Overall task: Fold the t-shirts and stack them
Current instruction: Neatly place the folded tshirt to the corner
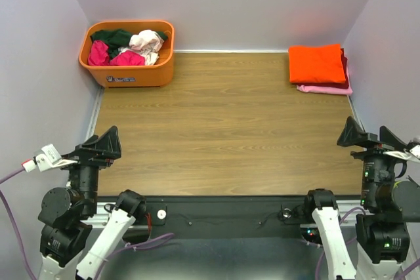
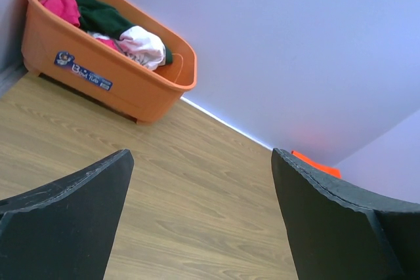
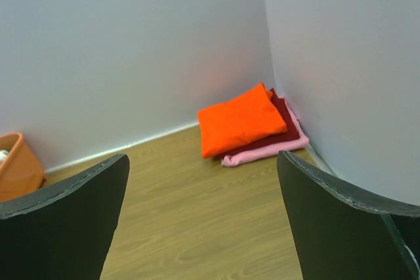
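Observation:
Three folded t-shirts lie stacked in the far right corner: a bright orange one on top, a dark red one under it and a pink one at the bottom. Crumpled dark green, magenta and whitish-pink t-shirts fill the orange tub. My left gripper hangs open and empty at the near left. Open and empty too, my right gripper sits at the near right, facing the stack.
The orange plastic tub stands in the far left corner. Lilac walls enclose the wooden table on three sides. A black rail with both arm bases runs along the near edge.

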### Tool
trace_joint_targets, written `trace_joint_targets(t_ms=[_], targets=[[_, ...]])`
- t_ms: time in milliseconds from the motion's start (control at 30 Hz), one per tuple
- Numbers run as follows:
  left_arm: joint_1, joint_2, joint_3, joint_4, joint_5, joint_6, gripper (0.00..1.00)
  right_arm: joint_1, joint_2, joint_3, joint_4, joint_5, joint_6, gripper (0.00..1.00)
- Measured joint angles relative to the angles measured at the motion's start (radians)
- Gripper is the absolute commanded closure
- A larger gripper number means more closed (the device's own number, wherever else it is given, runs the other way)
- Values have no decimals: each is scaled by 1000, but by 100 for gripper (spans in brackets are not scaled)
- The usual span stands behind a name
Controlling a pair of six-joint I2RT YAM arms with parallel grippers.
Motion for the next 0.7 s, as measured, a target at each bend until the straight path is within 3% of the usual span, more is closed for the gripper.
trace_joint_targets(t_ms=[700], targets=[[0,-29,-27,-2,-69,-72,1,32,0,-17,-14,-34,-10,0]])
